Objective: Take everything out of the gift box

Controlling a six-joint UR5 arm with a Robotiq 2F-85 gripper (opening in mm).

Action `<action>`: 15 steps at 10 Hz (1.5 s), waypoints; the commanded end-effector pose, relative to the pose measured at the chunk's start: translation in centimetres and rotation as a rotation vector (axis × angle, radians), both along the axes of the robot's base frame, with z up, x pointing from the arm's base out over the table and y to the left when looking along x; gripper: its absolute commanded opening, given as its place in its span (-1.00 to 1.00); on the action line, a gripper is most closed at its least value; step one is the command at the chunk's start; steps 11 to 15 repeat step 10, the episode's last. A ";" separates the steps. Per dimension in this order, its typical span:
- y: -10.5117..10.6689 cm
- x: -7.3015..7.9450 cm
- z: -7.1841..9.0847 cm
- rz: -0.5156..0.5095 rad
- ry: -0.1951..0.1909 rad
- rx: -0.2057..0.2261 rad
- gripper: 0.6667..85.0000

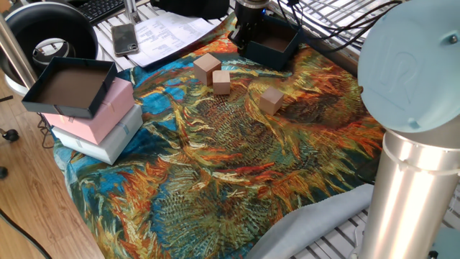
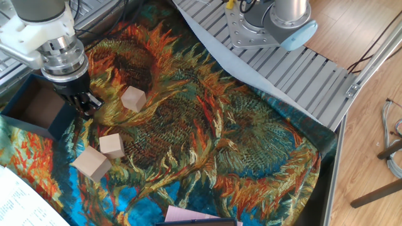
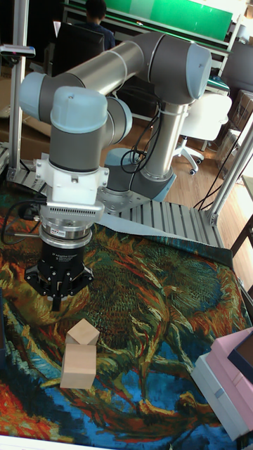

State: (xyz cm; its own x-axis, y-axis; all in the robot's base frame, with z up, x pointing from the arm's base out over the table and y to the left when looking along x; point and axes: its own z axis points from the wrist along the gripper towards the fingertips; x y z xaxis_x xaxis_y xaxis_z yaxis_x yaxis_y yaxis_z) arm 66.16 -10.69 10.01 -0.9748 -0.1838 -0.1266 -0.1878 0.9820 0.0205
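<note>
Near to far on the sunflower cloth (image 1: 237, 180): one wooden cube (image 1: 271, 100) alone, then two more – the smaller (image 1: 221, 81) just beside the largest (image 1: 206, 66) – all outside the box. Likely light, rigid, flat-sided; grip across two opposite faces. Farthest, the gift box (image 1: 277, 43) shows only its brown floor – thin card, probably light enough to slide. The gripper (image 2: 82, 104) hangs at its wall, fingers drawn together, holding nothing.
</note>
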 end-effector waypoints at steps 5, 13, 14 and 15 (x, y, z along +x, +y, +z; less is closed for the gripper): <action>0.9 1.5 0.0 0.010 -0.040 0.038 -0.96; 0.5 2.1 0.0 0.020 -0.055 0.028 -0.92; 0.5 2.1 0.0 0.020 -0.055 0.028 -0.92; 0.5 2.1 0.0 0.020 -0.055 0.028 -0.92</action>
